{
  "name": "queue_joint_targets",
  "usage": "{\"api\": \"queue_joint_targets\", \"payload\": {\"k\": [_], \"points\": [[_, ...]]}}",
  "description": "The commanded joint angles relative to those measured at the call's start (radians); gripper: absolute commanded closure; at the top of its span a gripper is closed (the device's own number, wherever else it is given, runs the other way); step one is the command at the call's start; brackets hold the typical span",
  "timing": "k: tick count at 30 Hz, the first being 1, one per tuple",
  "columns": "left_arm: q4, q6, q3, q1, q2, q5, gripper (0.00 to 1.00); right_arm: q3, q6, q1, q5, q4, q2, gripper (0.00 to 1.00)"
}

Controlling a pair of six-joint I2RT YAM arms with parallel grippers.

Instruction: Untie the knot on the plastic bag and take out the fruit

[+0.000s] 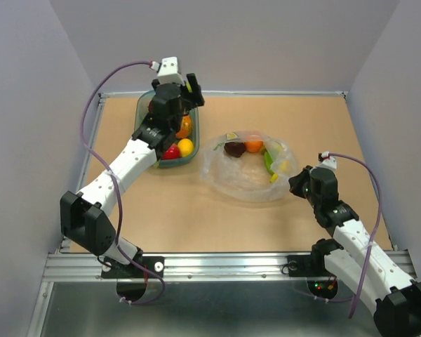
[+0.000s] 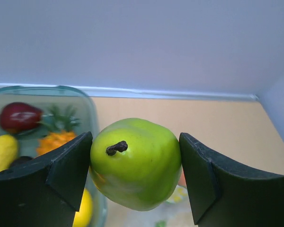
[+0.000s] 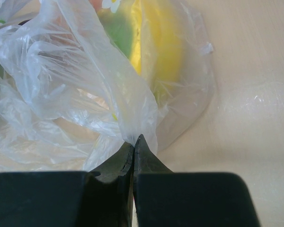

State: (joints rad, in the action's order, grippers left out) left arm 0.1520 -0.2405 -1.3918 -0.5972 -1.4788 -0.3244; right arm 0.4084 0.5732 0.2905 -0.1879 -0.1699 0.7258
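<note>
Step in hand, as judged: fruit removal. No tied knot can be made out, and the plastic bag (image 1: 245,184) lies slack and opened out mid-counter (image 1: 196,217).

Left claw (image 2: 135,156): clenched on a green fruit (image 2: 142,179) with a brown stem, one pad touching each side. Apple or pear cannot be told. It is held above the right rim of the green-tinted tray (image 2: 91,106), in which a pineapple (image 2: 57,139), a red apple (image 2: 19,117) and a lemon (image 2: 1,152) are seen.

Right claw (image 3: 134,146): pinched shut on a fold of bag film at the near right edge, low by the counter.

Left in the bag: an orange (image 1: 253,146), a brownish cluster (image 1: 234,149), a green piece (image 1: 268,163) and a banana (image 3: 163,52).

Next move, as judged: the green fruit is to be lowered clear of the rim and released into the tray, while the film is kept pinned so that the mouth stays reachable.
</note>
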Motion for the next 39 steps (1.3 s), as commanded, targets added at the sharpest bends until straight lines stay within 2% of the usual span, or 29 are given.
{"api": "queue_joint_targets", "payload": {"k": [1, 2, 7, 12, 13, 16, 19, 28, 32, 34, 39], "points": [[0.003, -0.023, 0.004, 0.132, -0.008, -0.100, 0.75, -0.025, -0.001, 0.030, -0.033, 0.053, -0.011, 0.99], [0.003, -0.022, -0.001, 0.195, -0.038, -0.087, 0.74, -0.025, 0.001, 0.039, -0.041, 0.053, -0.011, 0.99], [-0.005, 0.004, -0.064, 0.322, -0.202, -0.079, 0.65, -0.023, -0.001, 0.050, -0.050, 0.053, -0.017, 0.99], [-0.014, 0.049, -0.133, 0.385, -0.339, -0.088, 0.51, -0.023, -0.001, 0.053, -0.053, 0.053, -0.019, 1.00], [-0.017, 0.056, -0.151, 0.393, -0.372, -0.090, 0.47, -0.025, 0.001, 0.053, -0.053, 0.053, -0.017, 0.99], [-0.040, 0.082, -0.187, 0.402, -0.416, -0.090, 0.22, -0.023, 0.002, 0.055, -0.050, 0.055, -0.014, 0.99], [-0.066, 0.086, -0.211, 0.407, -0.436, -0.087, 0.05, -0.023, 0.001, 0.058, -0.050, 0.053, -0.012, 0.99], [-0.081, 0.034, -0.150, 0.404, -0.393, -0.051, 0.01, -0.023, 0.001, 0.058, -0.050, 0.055, -0.014, 1.00], [-0.045, -0.040, -0.049, 0.376, -0.263, -0.050, 0.01, -0.023, 0.002, 0.059, -0.050, 0.056, -0.012, 1.00], [-0.019, -0.054, -0.007, 0.344, -0.216, -0.056, 0.01, -0.023, 0.002, 0.059, -0.053, 0.056, -0.011, 1.00], [0.015, -0.042, 0.072, 0.134, -0.101, -0.159, 0.01, -0.025, 0.001, 0.059, -0.053, 0.056, -0.011, 1.00]]}}
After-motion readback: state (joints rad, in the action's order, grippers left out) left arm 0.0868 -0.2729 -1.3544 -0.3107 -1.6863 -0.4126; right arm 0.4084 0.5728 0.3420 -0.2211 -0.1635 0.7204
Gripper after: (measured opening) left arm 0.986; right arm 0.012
